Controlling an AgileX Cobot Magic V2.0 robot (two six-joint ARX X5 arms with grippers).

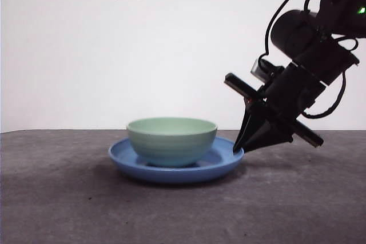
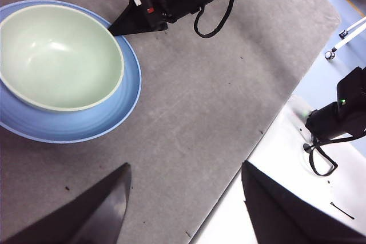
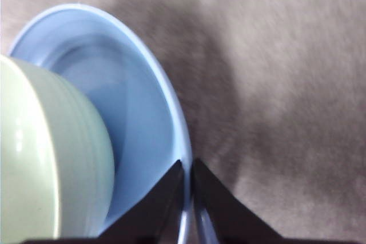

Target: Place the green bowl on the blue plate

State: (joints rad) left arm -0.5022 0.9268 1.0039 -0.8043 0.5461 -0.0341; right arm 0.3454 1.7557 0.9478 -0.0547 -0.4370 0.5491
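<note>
STEP: placement looks done, green bowl [image 1: 171, 140] seated inside blue plate [image 1: 220, 164] on worktop [image 1: 297, 198] | RIGHT: right gripper [image 1: 239, 146] at plate's right rim, jaws nearly together astride that rim | LEFT: left gripper [image 2: 183, 198] waiting, jaws apart, empty | NEXT: likely part jaws, lift clear without nudging plate

The right claw [image 1: 239, 148] angles down from the upper right with its two jaws nearly closed on the rim of the blue plate [image 1: 220, 167], while the left claw [image 2: 183, 198] hangs high and apart, jaws spread wide.
</note>
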